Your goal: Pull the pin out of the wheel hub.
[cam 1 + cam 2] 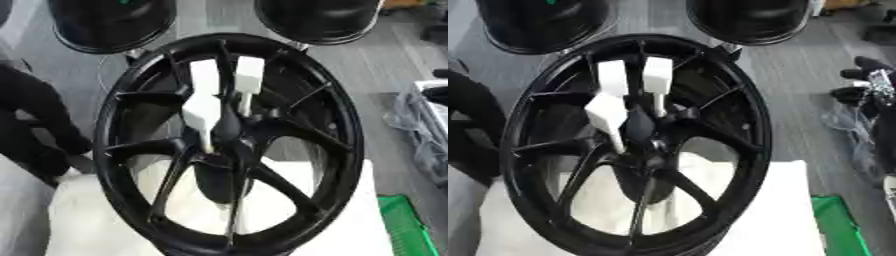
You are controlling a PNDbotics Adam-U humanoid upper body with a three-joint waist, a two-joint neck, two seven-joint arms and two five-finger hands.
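A black wheel rim with several spokes lies face up on a white padded surface. Its hub sits at the centre, with pins standing in it. White blocky pieces top the pins, just above the hub. A person's dark-clad legs show at the left edge, beside the rim's left side. My right hand hovers at the right edge, well apart from the rim, with its fingers spread toward the wheel and holding nothing.
Two more black round wheels or tyres stand behind on the grey floor. Crumpled clear plastic lies to the right. A green object sits at the lower right, next to the white pad.
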